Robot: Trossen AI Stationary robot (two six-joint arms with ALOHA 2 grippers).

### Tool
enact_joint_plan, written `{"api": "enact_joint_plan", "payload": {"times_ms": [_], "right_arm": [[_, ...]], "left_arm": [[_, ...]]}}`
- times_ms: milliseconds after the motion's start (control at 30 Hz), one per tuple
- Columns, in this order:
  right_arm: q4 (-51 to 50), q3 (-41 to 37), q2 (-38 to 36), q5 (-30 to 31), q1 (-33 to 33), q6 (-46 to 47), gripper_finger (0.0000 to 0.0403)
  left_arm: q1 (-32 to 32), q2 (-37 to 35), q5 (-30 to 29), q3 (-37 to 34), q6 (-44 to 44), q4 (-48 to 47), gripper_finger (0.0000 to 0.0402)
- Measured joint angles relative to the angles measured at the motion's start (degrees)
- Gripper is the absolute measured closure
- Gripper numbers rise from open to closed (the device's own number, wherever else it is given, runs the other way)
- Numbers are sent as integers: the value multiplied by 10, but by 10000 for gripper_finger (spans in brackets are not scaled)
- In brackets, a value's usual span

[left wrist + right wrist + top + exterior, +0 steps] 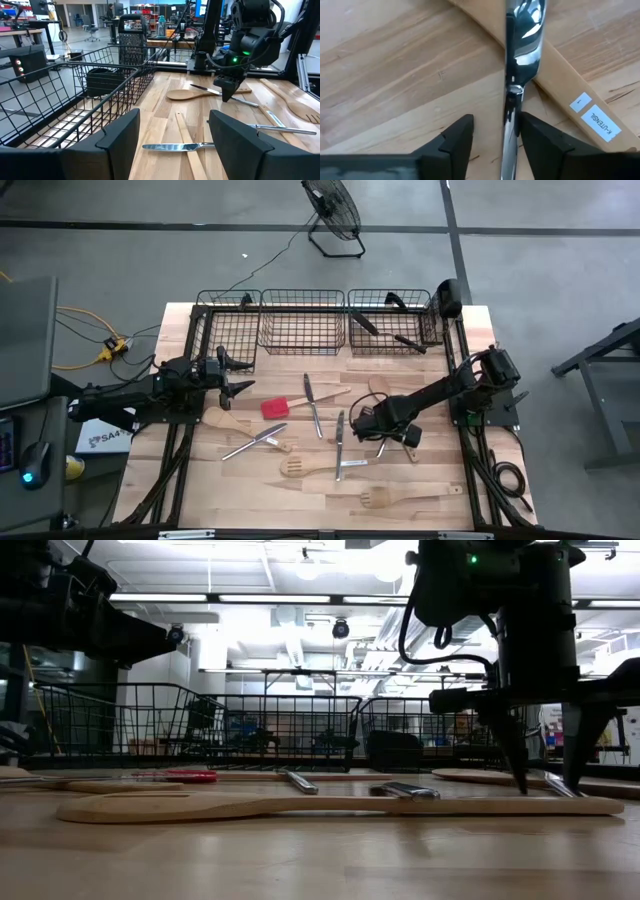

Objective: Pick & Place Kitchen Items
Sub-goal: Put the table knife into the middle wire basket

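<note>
My right gripper (363, 423) is open and low over the table's middle right, fingertips down at the table (545, 780). In its wrist view (492, 137) the fingers stand on either side of a silver metal utensil (516, 95) that lies across a pale wooden handle (560, 70). My left gripper (240, 388) is open and empty above the table's left part, next to the left basket; its wrist view (172, 135) looks over a silver knife (175, 146). A red-headed spatula (275, 407), wooden spoons and slotted spatulas (300, 468) and more silver cutlery (312, 402) lie flat on the table. My right gripper's fingers point down, one on each side of the silver utensil's narrow neck (512, 107), across its length. One finger (540, 140) stands right beside the metal; I cannot tell whether it touches. The utensil lies flat on the wooden handle and the table.
Three black wire baskets (300, 320) stand in a row along the far edge; the right one holds black-handled tools (385, 330), the left one dark items (102, 80). A long wooden spatula (300, 805) lies near the front edge. The arms' frames run along both sides.
</note>
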Motion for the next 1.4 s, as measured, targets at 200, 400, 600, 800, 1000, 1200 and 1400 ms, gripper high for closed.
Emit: {"api": "enact_joint_plan", "payload": {"times_ms": [200, 400, 600, 800, 1000, 1200, 1400], "right_arm": [[-5, 0, 0, 1, 0, -8, 299], [-11, -1, 0, 1, -1, -35, 348], [-18, -1, 0, -2, 0, -39, 375], [-19, -3, -4, -2, 0, -37, 375], [-15, -9, -37, 27, 1, -40, 375], [-9, -9, -63, 86, 3, -52, 375], [16, -8, -71, 119, 9, -67, 375]], "left_arm": [[0, 0, 0, 0, 0, 0, 167], [0, 0, 0, 0, 0, 0, 167], [0, 0, 0, 0, 0, 0, 167], [0, 0, 0, 0, 0, 0, 167], [0, 0, 0, 0, 0, 0, 167], [0, 0, 0, 0, 0, 0, 167], [0, 0, 0, 0, 0, 0, 167]]}}
